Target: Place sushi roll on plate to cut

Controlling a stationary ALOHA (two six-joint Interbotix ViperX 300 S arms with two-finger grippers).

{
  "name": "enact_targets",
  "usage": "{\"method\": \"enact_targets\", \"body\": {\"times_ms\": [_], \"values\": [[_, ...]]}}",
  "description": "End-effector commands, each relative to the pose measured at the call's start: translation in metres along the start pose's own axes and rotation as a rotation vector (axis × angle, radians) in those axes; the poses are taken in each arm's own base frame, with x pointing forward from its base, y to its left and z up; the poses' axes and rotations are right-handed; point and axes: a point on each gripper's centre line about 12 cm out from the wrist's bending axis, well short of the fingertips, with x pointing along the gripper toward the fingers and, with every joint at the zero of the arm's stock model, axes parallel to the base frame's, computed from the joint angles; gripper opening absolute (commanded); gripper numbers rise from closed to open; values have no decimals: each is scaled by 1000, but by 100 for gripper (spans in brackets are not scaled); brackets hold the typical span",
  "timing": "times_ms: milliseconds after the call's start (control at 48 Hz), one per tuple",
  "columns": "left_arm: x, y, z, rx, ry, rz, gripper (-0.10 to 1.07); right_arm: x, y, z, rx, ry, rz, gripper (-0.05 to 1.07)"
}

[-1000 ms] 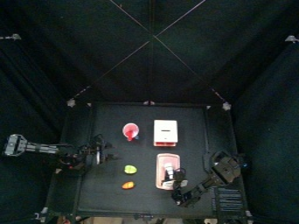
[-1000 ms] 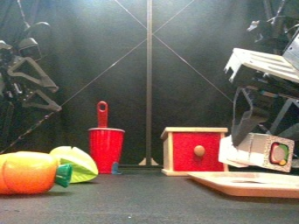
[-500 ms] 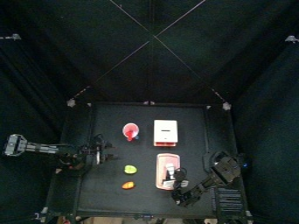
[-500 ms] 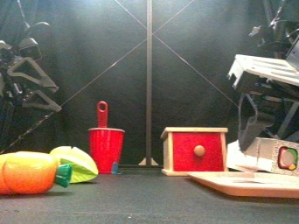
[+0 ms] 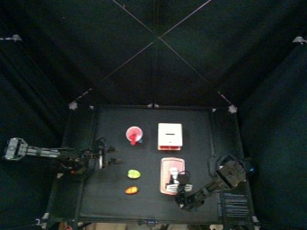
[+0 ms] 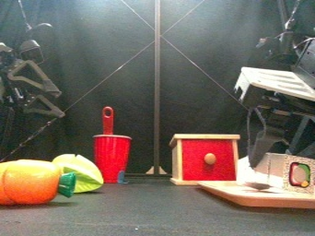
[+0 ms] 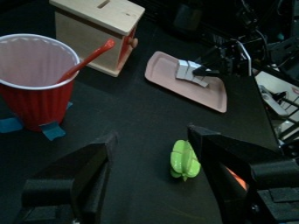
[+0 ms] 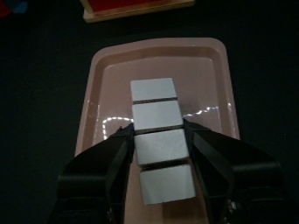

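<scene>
The sushi roll (image 8: 156, 105) is a whitish bar scored into segments, and its end face (image 6: 290, 171) has a dark rim. It lies lengthwise along the salmon-pink plate (image 8: 103, 87), touching it or just above it. My right gripper (image 8: 160, 144) is shut on the roll, its jaws pressed against both long sides. In the top view the plate (image 5: 170, 163) sits at the table's front right with the right gripper (image 5: 182, 184) over its near end. My left gripper (image 7: 149, 140) hangs open and empty above the table's left side.
A red bowl (image 7: 35, 79) with a red stick stands beside the white box (image 7: 100, 22) with a red edge, behind the plate. A green lump (image 7: 184, 159) lies to the front right of the left gripper. An orange lump (image 6: 31, 182) sits at the front left.
The right gripper has lowered the sushi roll down to the plate. The left arm has not moved.
</scene>
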Motion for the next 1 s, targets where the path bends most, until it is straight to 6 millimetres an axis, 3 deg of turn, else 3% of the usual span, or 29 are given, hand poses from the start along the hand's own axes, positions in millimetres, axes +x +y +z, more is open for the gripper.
{"method": "enact_targets", "body": {"times_ms": [0,375,604,979], "values": [[1,-1,4,-1,-12,-2,97,-6,3,10,27,15,11,79],[1,-2,5,-11,-12,-3,97,-7,-1,19,56,-23,-17,78],[1,-1,1,-19,-3,2,97,-17,14,32,103,-11,11,79],[1,-2,5,-23,-11,-2,97,-14,13,26,105,12,7,83]]}}
